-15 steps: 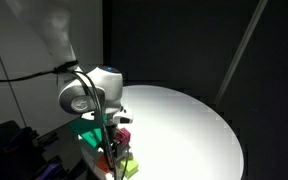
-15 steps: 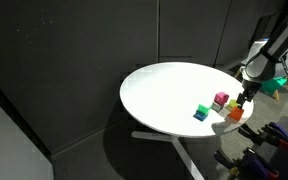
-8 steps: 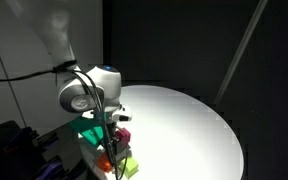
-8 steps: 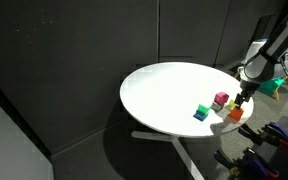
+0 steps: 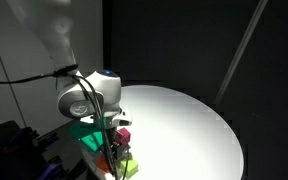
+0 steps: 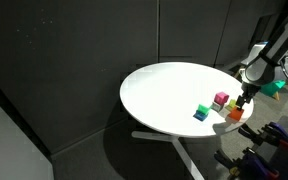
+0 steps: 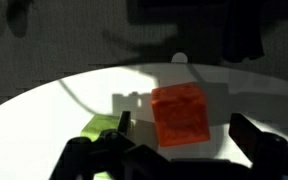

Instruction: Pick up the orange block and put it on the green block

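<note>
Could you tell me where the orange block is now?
In an exterior view the orange block sits near the table edge, just below the gripper and beside the magenta block.

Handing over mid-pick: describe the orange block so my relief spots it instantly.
On the round white table, small cubes cluster at the edge by the robot arm. The small bright orange cube sits just under the claw, alone in orange beside a magenta cube, a bright green cube and a lime cube.
</note>
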Controlling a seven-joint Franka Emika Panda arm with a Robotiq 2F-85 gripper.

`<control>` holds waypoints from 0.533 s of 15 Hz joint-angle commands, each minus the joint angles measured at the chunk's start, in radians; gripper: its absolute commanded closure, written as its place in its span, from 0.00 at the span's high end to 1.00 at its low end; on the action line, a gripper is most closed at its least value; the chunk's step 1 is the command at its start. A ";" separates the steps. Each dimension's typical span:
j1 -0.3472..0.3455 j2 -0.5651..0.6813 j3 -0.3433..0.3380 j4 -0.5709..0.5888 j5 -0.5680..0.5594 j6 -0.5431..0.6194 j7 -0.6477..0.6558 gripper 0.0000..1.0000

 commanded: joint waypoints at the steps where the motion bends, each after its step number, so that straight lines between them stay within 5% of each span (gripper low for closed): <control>1: -0.043 0.022 0.023 0.004 -0.020 0.036 -0.025 1.00; 8: -0.072 0.069 0.060 0.027 -0.017 0.062 -0.030 1.00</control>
